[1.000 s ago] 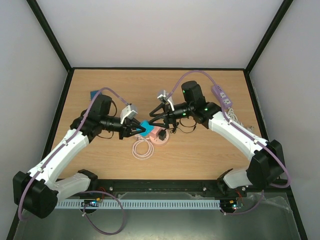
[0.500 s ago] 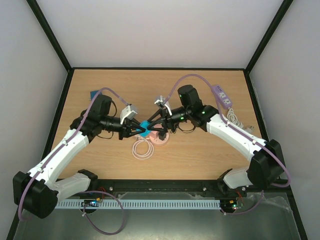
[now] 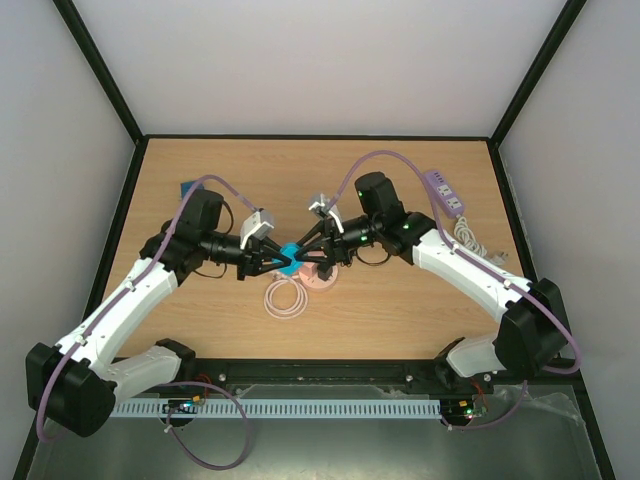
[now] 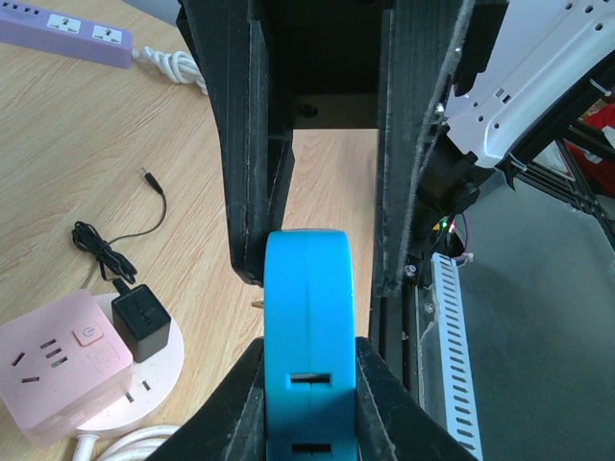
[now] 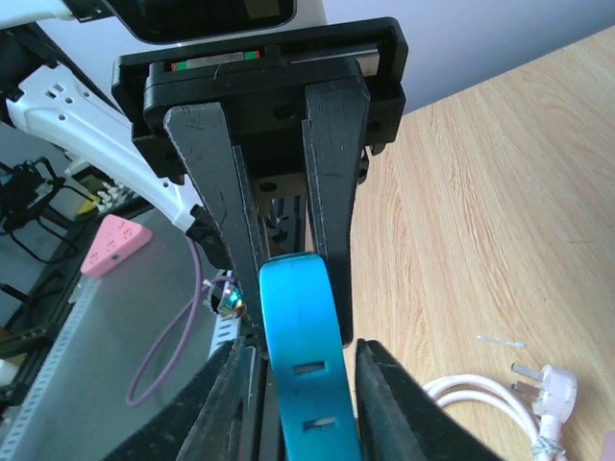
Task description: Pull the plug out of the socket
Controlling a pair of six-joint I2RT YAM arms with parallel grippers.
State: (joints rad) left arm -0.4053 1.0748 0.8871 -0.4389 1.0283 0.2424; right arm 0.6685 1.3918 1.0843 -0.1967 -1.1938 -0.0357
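A blue socket block (image 3: 288, 254) with two slots in its face hangs above the table centre, between both grippers. My left gripper (image 3: 274, 262) is shut on it; in the left wrist view both fingers press the sides of the block (image 4: 307, 288) at the gripper (image 4: 307, 394). My right gripper (image 3: 304, 258) faces it from the right. In the right wrist view its fingers straddle the block (image 5: 298, 307) with small gaps either side, so this gripper (image 5: 300, 394) is open. No plug shows on the block.
A pink socket cube (image 3: 322, 271) on a round white base lies below the grippers with a black adapter (image 4: 142, 322) by it. A white cable coil (image 3: 285, 298) lies in front. A purple power strip (image 3: 443, 192) sits at the right.
My right gripper has moved left and down until its fingers straddle the blue block. The left gripper has kept its hold and hardly moved.
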